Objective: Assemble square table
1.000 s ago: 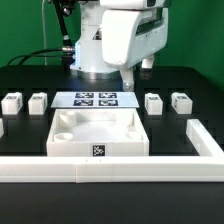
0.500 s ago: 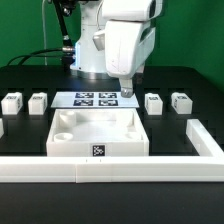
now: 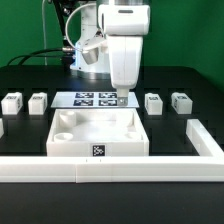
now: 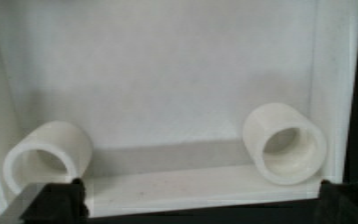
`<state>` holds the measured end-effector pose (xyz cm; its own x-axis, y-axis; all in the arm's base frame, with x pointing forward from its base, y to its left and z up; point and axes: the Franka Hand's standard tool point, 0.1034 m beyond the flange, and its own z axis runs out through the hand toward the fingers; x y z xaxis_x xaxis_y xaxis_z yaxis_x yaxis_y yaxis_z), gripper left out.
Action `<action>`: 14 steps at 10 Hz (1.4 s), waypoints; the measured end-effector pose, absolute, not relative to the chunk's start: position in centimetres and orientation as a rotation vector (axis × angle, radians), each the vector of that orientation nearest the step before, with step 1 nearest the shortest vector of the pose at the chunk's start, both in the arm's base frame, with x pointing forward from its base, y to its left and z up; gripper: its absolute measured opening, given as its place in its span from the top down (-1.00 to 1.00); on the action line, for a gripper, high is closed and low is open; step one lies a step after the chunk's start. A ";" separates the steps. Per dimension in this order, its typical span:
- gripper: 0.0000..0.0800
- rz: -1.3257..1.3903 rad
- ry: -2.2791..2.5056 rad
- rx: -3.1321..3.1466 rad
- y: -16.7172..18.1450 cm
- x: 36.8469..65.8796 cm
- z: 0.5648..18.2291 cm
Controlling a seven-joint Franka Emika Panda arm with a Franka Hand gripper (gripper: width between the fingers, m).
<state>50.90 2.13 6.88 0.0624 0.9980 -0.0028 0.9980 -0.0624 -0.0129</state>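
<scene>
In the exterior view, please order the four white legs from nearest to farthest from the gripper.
Sides are the exterior view's; the gripper hangs right of centre.
1. inner right leg, beside it
2. outer right leg
3. inner left leg
4. outer left leg, far edge

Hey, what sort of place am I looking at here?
Probably a robotics lab bench: a black table before a green backdrop, a marker board of printed tags, and an arm's gripper hanging by a white tabletop with tagged legs laid out on both sides.
</scene>
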 end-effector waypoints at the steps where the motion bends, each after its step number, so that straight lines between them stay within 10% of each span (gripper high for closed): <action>1: -0.63 0.016 -2.145 -2.286 2.1 50.9 6.9; 14: -0.63 0.053 -2.256 -2.094 -1.3 45.4 2.1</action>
<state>45.42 -1.30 2.08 -0.0737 0.9970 0.0230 0.9948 0.0751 -0.0684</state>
